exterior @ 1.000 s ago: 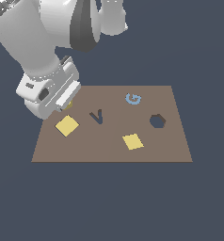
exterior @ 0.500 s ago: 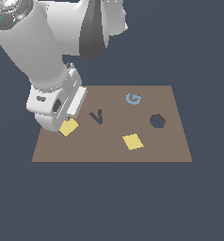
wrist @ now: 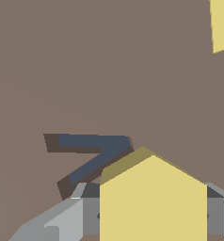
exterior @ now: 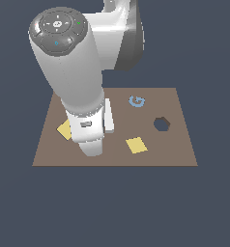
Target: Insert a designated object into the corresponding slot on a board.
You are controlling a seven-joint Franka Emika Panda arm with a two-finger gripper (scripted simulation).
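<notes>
your wrist view puts the yellow hexagonal block right at the lens, thick w/ flat faces, clamped in the claw, a grey finger on each side, held over the brown board just beside the dark v recess. ext view hides block, claw & v behind the arm. there you count 2 flat yellow tiles, 1 blue g, 1 dark hexagon slot on the ext view's right, well apart from the arm.

A flat, dark slate-blue backdrop fills the scene — plain and featureless. Even light, no hard shadows.
</notes>
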